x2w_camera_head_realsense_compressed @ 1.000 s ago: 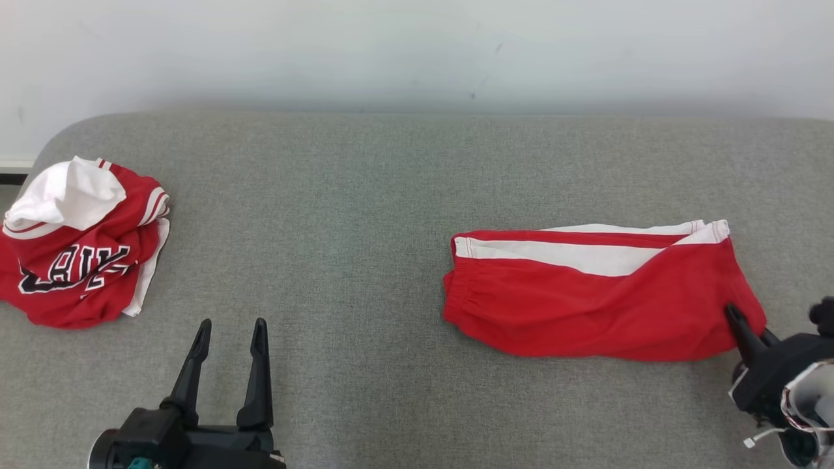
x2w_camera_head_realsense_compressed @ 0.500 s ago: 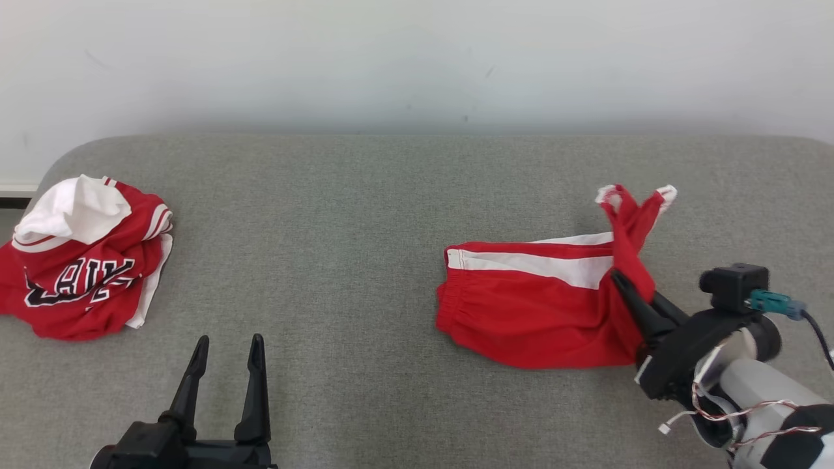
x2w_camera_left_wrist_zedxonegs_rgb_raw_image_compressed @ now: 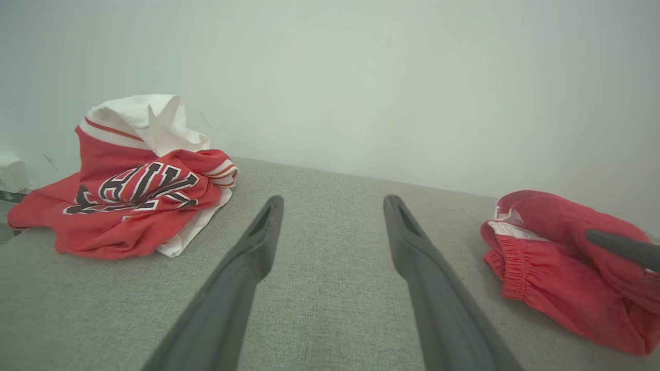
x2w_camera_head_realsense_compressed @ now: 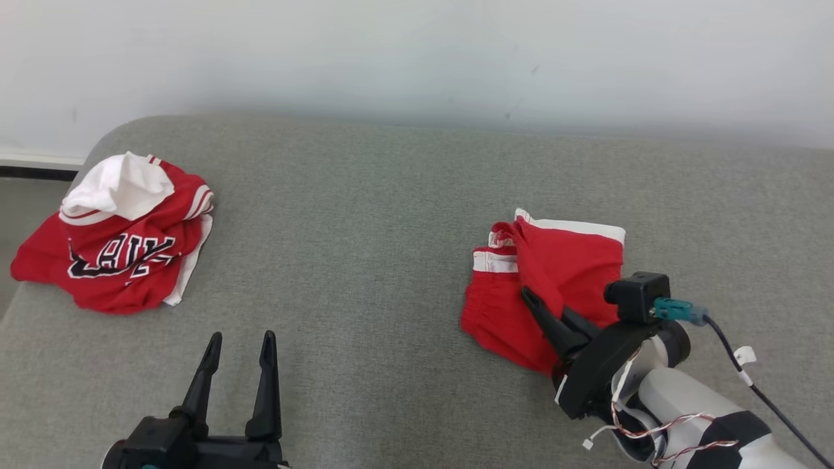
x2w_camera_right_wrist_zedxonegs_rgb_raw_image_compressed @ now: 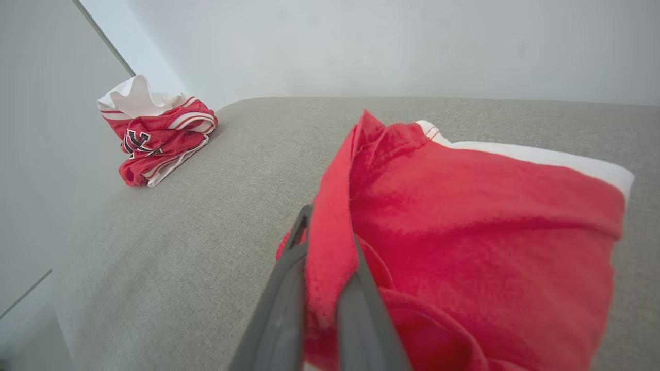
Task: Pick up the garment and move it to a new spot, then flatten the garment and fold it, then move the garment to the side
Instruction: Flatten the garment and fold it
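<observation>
Red white-trimmed shorts (x2w_camera_head_realsense_compressed: 567, 260), grey surface (x2w_camera_head_realsense_compressed: 365, 260)

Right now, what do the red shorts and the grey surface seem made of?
The red shorts look like soft matte knit, probably cotton: they drape and gather at the waistband. The grey surface looks like matte woven upholstery, finely speckled.

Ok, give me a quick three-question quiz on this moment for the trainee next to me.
1. True or false: the right gripper is shut on a fold of the red shorts.
2. Pick one. The left gripper is: A) open and holding nothing; B) shut on cloth; C) pressing down on the shorts.
3. Fill in: on the grey cushion, the crumpled jersey lies to the robot's ____ of the shorts.

Key: 1 true; 2 A; 3 left.
</observation>
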Tool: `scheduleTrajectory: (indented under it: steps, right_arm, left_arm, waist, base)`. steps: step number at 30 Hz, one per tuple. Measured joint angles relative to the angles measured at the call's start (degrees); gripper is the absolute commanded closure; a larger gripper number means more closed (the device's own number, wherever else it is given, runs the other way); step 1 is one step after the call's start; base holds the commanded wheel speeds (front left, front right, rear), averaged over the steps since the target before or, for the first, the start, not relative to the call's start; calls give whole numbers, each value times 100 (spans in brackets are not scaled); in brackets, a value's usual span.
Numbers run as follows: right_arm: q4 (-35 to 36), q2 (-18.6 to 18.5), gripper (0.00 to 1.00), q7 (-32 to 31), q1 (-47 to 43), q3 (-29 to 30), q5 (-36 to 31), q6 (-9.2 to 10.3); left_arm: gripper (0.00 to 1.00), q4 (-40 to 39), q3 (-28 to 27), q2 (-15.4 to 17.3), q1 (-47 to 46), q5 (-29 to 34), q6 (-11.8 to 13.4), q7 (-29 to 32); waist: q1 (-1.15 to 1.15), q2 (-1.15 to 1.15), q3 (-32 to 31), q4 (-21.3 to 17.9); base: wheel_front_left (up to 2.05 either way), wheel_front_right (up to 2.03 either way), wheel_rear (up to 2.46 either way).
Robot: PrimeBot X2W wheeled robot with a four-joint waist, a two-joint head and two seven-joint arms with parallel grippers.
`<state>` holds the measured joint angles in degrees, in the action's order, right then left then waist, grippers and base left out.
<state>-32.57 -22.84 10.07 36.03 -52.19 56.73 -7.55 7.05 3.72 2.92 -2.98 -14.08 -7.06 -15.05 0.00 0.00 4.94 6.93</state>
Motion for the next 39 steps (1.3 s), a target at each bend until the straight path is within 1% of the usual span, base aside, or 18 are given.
scheduleTrajectory:
  steps: [5,6,8,9,10,11,15,20,24,28,29,30,31,36,39]
  right_arm:
    - [-229,339,100,-41,-141,66,-192,0]
    - [-313,488,100,-43,-198,82,-210,0]
    - [-407,566,100,-47,-237,88,-248,0]
    - [-460,582,73,-32,-243,100,-282,0]
    - [-498,584,42,12,-248,110,-330,0]
    - [-525,583,0,63,-257,151,-344,0]
    - [-430,522,0,372,-261,495,-386,0]
    - [-337,225,0,486,-322,1258,-583,0]
    - [-201,91,0,494,-501,2069,-951,0]
    - [-146,88,0,505,-789,2618,-1389,0]
    - [-151,100,51,505,-834,2697,-1484,0]
    - [-153,122,90,505,-864,2754,-1580,0]
    - [-165,162,100,505,-895,2803,-1662,0]
    - [-399,347,100,505,-920,2751,-2082,0]
    - [-632,478,100,506,-911,2571,-2261,0]
  left_arm:
    - [0,22,71,0,-58,-24,9,0]
    - [0,33,102,0,-58,-34,26,0]
    - [0,40,115,1,-58,-49,51,0]
    - [0,45,118,0,-58,-49,51,0]
    - [0,49,118,0,-58,-49,51,0]
    - [0,56,109,0,-58,-49,49,0]
    - [0,52,38,0,-55,-44,51,0]
    - [0,40,4,0,-47,-12,51,0]
    - [0,4,4,0,-47,-4,49,0]
    - [0,-23,11,0,-51,-1,48,0]
    - [0,-27,18,0,-53,4,47,0]
    - [0,-31,26,-1,-56,7,46,0]
    - [0,-30,29,-1,-59,14,44,0]
    - [0,-11,53,0,-111,37,42,0]
    - [0,15,62,1,-138,40,21,0]
  waist:
    - [0,0,45,158]
    - [0,0,54,200]
    - [0,0,61,225]
    - [0,0,60,228]
    - [0,0,58,226]
    - [0,0,54,219]
    - [0,0,31,151]
    - [0,0,-6,29]
    - [0,0,-2,-40]
    - [0,0,59,-50]
    - [0,0,80,-45]
    - [0,0,99,-38]
    - [0,0,118,-28]
    - [0,0,183,58]
    - [0,0,196,119]
  base:
    - [0,0,0]
    - [0,0,0]
    - [0,0,0]
    - [0,0,0]
    - [0,0,0]
    - [0,0,0]
    - [0,0,0]
    - [0,0,0]
    - [0,0,0]
    - [0,0,0]
    - [0,0,0]
    - [0,0,0]
    - [0,0,0]
    - [0,0,0]
    - [0,0,0]
